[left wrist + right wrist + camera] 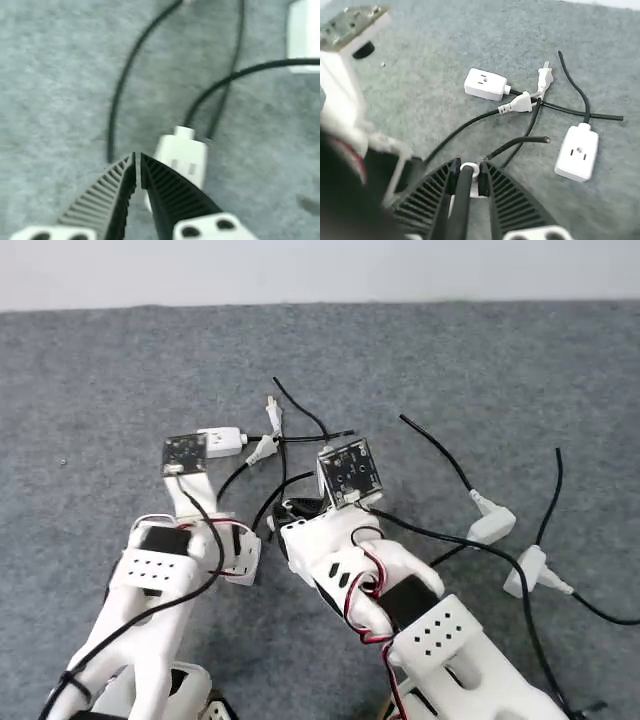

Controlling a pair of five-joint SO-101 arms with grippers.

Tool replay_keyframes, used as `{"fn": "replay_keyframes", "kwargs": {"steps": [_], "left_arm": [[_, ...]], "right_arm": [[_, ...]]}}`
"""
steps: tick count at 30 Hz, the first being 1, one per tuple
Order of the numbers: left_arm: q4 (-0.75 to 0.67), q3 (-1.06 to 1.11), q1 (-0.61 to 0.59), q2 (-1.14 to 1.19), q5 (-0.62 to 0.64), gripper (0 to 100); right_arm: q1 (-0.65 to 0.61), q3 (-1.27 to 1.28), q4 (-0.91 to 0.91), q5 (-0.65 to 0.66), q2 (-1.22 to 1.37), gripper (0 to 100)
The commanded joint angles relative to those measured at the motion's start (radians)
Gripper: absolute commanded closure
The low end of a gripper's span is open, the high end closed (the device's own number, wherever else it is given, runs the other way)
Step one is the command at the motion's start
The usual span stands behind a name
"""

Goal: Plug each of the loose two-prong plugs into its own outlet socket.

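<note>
**Light plugs, springy cords: grip the body, not the wire**

The right claw (pixel 469 165) is pinching a black cord (pixel 461 192), with a white plug end (pixel 469 171) sitting at its tips. The left claw (pixel 138 162) is pressed almost together on nothing. A white block (pixel 182 156) with its own wire lies just beside one of its fingers; I cannot tell whether it is a plug or an outlet.

Farther out on the grey tabletop (pixel 420 50), a loose plug (pixel 520 104) touches a second plug (pixel 543 77), both just beside an outlet (pixel 485 84). A second outlet (pixel 577 152) lies nearer the right claw.

These parts look like light, hard plastic with thin prongs that could bend. The wires seem stiff enough to twist a plug off line, so a plug held by its cord will likely swivel. The flat sides of the body, behind the prongs, are the better hold. An outlet will probably slide when pushed, so the free claw should brace it.
</note>
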Motion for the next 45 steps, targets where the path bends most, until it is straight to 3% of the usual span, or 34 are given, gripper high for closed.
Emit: {"fn": "replay_keyframes", "kwargs": {"steps": [1,9,14,18,22,24,27,32,35,41,45], "left_arm": [[0.009,-0.024,-0.117,0.015,-0.155,98],[0.127,-0.124,-0.269,0.276,-0.836,95],[0.213,-0.136,-0.276,0.281,-0.994,96],[0.213,-0.143,-0.308,0.281,-0.973,97],[0.143,-0.14,-0.315,0.284,-0.766,97],[0.109,-0.14,-0.313,0.288,-0.678,97],[0.089,-0.13,-0.313,0.284,-0.646,97],[0.078,-0.127,-0.311,0.285,-0.631,97],[0.074,-0.125,-0.307,0.288,-0.523,97],[0.014,-0.133,-0.229,0.281,-0.242,97],[0.017,-0.153,-0.135,0.253,-0.236,97]], "right_arm": [[0.01,-0.14,0.096,0.08,-0.024,99.1],[-0.056,-0.206,0.15,0.163,0.088,99.1],[-0.054,-0.186,0.03,0.017,0.17,99.1],[-0.061,-0.178,-0.079,-0.124,0.286,99.1],[-0.101,-0.233,-0.145,-0.18,0.479,99.1],[-0.127,-0.296,-0.143,-0.192,0.573,99.1],[-0.151,-0.385,-0.11,-0.196,0.664,99.1],[-0.151,-0.404,-0.081,-0.221,0.664,99.1],[-0.151,-0.4,-0.059,-0.224,0.654,99.1],[0.007,-0.396,0.085,-0.189,0.51,99.1],[0.202,-0.394,0.194,-0.149,0.383,99.1]]}}
